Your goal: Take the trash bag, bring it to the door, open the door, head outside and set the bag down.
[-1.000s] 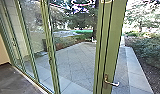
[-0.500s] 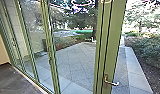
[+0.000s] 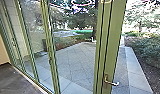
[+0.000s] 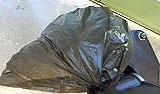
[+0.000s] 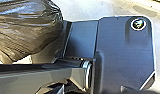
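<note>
the trash bag is picked up, its neck pinched in the left gripper, and brought to the door, which looks open. going out and setting down are left. the right gripper's state i cannot tell.
</note>
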Robot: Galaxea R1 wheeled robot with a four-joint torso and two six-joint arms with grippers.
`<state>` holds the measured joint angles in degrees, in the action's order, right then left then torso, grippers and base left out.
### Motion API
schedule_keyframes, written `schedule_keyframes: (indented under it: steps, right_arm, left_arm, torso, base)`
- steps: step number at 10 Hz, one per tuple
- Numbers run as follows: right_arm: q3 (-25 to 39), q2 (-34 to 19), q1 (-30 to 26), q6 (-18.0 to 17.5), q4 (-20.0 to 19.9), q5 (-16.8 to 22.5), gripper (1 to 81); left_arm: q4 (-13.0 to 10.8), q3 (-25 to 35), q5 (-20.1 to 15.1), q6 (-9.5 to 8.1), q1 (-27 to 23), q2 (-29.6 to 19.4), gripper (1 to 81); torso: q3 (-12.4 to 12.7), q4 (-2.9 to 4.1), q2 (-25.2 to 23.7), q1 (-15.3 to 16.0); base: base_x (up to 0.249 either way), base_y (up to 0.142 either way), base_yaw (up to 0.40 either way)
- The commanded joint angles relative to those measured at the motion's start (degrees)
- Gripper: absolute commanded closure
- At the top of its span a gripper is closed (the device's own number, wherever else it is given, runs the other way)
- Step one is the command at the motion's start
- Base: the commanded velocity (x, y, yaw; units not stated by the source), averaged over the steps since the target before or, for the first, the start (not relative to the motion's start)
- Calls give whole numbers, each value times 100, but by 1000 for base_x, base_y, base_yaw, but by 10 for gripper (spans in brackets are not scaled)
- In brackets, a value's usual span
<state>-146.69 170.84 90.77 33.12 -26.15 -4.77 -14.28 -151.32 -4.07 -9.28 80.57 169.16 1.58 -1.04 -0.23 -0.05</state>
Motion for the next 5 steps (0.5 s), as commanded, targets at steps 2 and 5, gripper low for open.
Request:
schedule_keyframes:
  steps: [2, 5]
  right_arm:
    - [1940, -1231, -142, 1, 14, 250, 10]
    - [3175, -2151, -54, -25, -4, -103, 10]
  left_arm:
    - [109, 1128, -252, -40, -414, -776, 811]
    - [109, 1647, -243, -39, -318, -1102, 811]
  torso:
    - [0, 0, 0, 5]
    - [0, 0, 0, 5]
  base:
    - [0, 0, 0]
    - [0, 0, 0]
